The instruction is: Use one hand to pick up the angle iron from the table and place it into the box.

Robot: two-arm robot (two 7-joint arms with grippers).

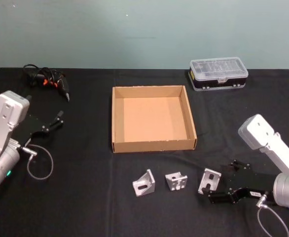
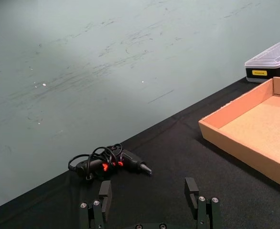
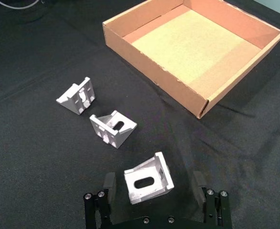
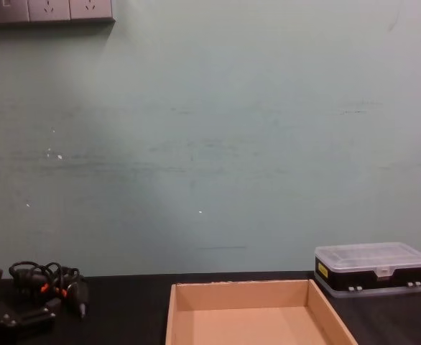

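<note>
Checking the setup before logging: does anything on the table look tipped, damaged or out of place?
Nothing stands out. The box sits empty, the angle irons lie in a row before it, and the right gripper, fingers open, flanks the rightmost angle iron. The left gripper idles at the left.

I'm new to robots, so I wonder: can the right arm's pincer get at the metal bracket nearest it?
Probably yes. The right pincer is open, the nearest angle iron sits right between its fingers, and nothing blocks it.
</note>
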